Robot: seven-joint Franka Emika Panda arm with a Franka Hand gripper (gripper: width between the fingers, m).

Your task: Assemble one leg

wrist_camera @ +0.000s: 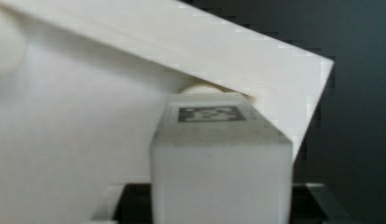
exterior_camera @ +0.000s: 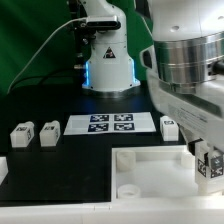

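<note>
My gripper (exterior_camera: 207,158) is shut on a leg (exterior_camera: 211,168), a small white post with a black-and-white tag, and holds it at the right corner of the large white tray-like tabletop (exterior_camera: 150,172). In the wrist view the leg (wrist_camera: 216,150) stands upright in my gripper (wrist_camera: 216,205). Its tagged end meets the underside of the tabletop's corner (wrist_camera: 261,60). I cannot tell whether it is seated there. Three more legs lie on the black table: two at the exterior view's left (exterior_camera: 22,135) (exterior_camera: 49,131) and one at the right (exterior_camera: 169,126).
The marker board (exterior_camera: 110,124) lies behind the tabletop in the middle. The robot base (exterior_camera: 107,65) stands at the back before a green curtain. A white part (exterior_camera: 3,168) shows at the exterior view's left edge. The arm's bulk fills the right side.
</note>
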